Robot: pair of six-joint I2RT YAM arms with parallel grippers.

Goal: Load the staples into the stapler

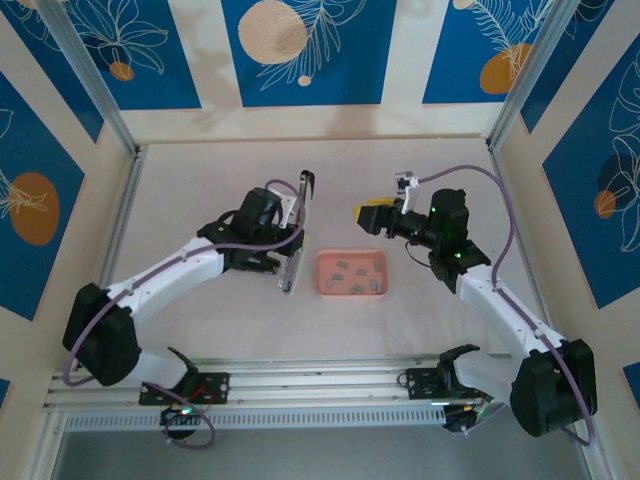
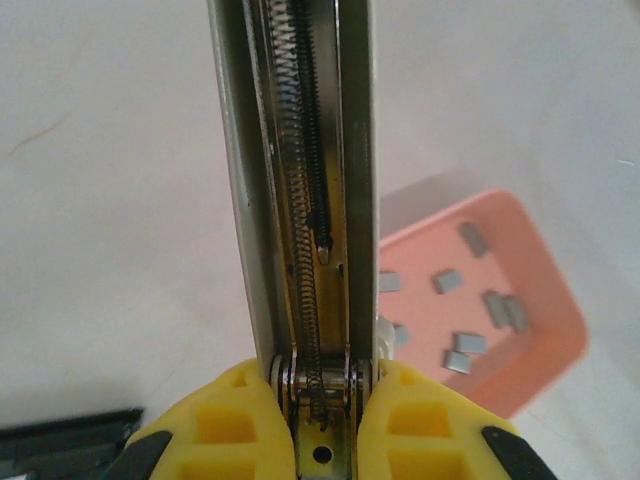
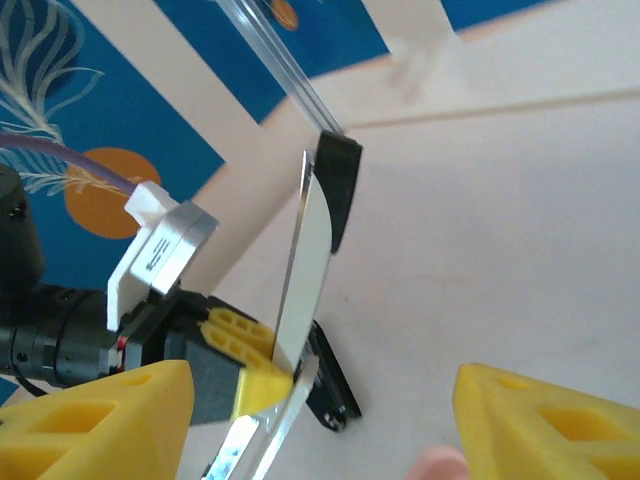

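Observation:
The stapler (image 1: 293, 265) is held up, open, left of centre, its white lid with a black end (image 3: 315, 240) tilted up. In the left wrist view its metal channel (image 2: 310, 200) with the long spring runs straight away from me. My left gripper (image 2: 320, 420) is shut on the stapler's hinge end, a yellow finger (image 3: 240, 345) on each side. Several small grey staples (image 2: 470, 342) lie loose in the pink tray (image 1: 322, 272). My right gripper (image 1: 372, 215) hovers open above the table, right of the stapler and beyond the tray, nothing between its fingers (image 3: 110, 420).
A separate black object (image 3: 335, 385) rests on the table below the channel. The pink tray (image 2: 540, 330) sits just right of the stapler. Metal frame posts (image 1: 90, 80) and the patterned blue walls enclose the table on three sides.

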